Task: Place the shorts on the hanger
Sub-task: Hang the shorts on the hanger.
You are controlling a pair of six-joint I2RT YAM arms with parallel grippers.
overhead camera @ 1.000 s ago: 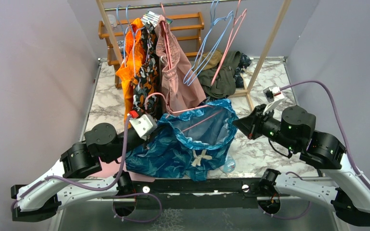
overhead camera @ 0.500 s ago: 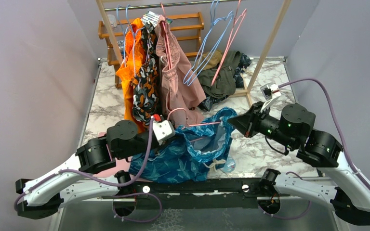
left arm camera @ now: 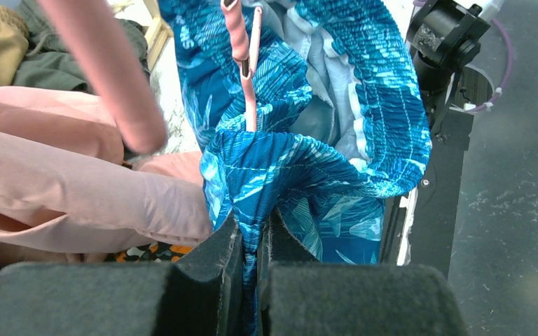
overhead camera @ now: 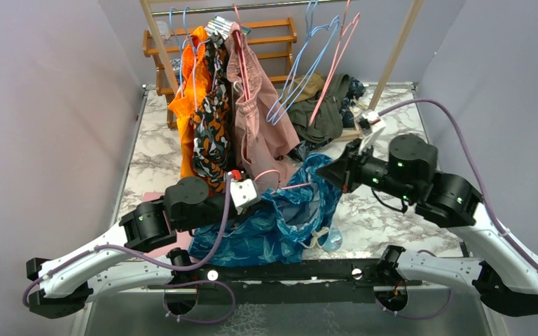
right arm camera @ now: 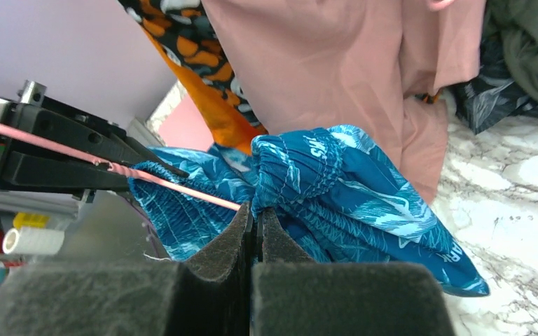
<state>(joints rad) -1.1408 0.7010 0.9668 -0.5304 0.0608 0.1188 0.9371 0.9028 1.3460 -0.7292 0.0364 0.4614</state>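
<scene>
Left gripper (left arm camera: 256, 234): fingers clenched on fold of shorts (left arm camera: 308, 175). Hanger (left arm camera: 249, 84) wire enters same fold just beyond fingertips.
Right gripper (right arm camera: 258, 218): fingers clenched on shorts waistband; hanger wire meets fabric at left fingertip.
Shorts span between both grippers, bulk hanging below fingers.
Pink garment (left arm camera: 77, 189) left of left fingers, touching shorts.

The teal-blue leaf-print fabric shorts (overhead camera: 280, 220) hang bunched over the marble-pattern table (overhead camera: 392, 203), near its front edge and between the two arms. The left gripper (left arm camera: 256, 234) pinches their left side and the right gripper (right arm camera: 258, 218) their rear right edge. The thin pink wire hanger (right arm camera: 182, 189) runs between the grippers, into the waist opening. Behind, orange-black patterned shorts (overhead camera: 210, 133) hang left of plain dusty-pink shorts (overhead camera: 259, 133), with thin light blue hangers (overhead camera: 301, 77) to their right and a heap of olive-green clothes (overhead camera: 326, 115) on the table behind them.
</scene>
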